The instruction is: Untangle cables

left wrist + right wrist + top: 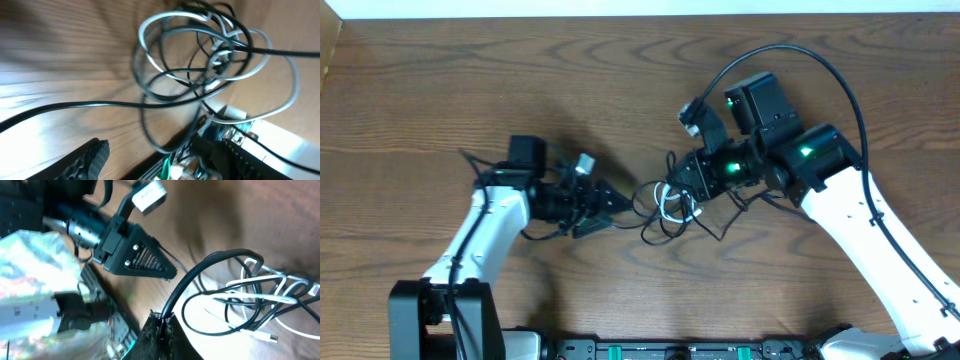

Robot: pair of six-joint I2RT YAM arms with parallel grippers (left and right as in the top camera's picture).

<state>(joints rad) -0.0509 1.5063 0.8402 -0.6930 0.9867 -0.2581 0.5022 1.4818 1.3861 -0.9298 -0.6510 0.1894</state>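
Black cable (181, 286) pinched in right gripper (161, 326), jaws nearly closed

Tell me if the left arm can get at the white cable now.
Probably not cleanly: the left gripper sits close to the white cable, tips toward it, and is open, but the black cable's loops lace through the white one.

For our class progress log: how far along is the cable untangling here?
Done: nothing yet; the black cable and white cable are looped through each other in one knot on the table. In hand: the right claw pinches the black cable; the left claw points at the knot, open. Left: pulling both cables fully apart.
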